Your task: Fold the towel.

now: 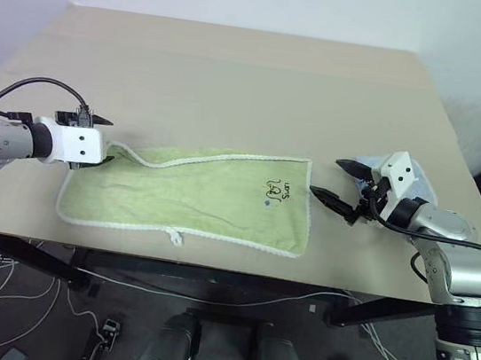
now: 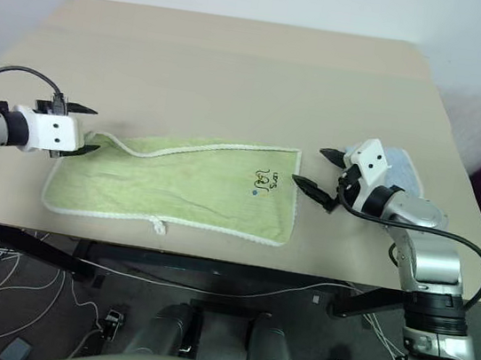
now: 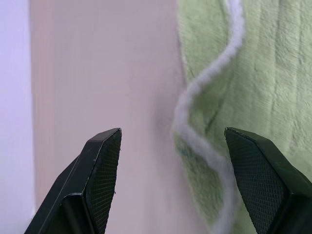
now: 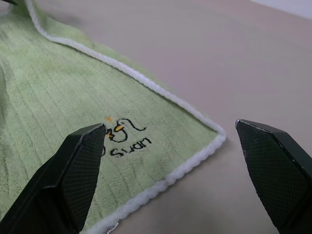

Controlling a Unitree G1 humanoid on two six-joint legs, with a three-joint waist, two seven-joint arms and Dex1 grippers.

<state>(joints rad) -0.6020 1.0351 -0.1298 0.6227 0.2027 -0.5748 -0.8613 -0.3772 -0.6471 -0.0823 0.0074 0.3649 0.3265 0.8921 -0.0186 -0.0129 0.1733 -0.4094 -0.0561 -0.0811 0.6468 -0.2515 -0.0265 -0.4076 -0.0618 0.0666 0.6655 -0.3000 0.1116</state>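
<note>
The light green towel (image 1: 193, 196) lies flat near the table's front edge, its white edging wavy along the far side. Its dark logo (image 1: 277, 190) is near the right end, and a white loop tag (image 1: 176, 238) sticks out at the front hem. My left gripper (image 1: 105, 140) is open at the towel's far left corner. In the left wrist view the white edging (image 3: 195, 92) runs between its fingers (image 3: 105, 165). My right gripper (image 1: 328, 177) is open just off the towel's far right corner (image 4: 217, 134), its fingers either side of that corner and holding nothing.
A small light blue cloth (image 2: 404, 167) lies on the table (image 1: 236, 81) behind my right gripper. The table's front edge runs just below the towel's hem, and cables hang under it. Bare tabletop stretches beyond the towel.
</note>
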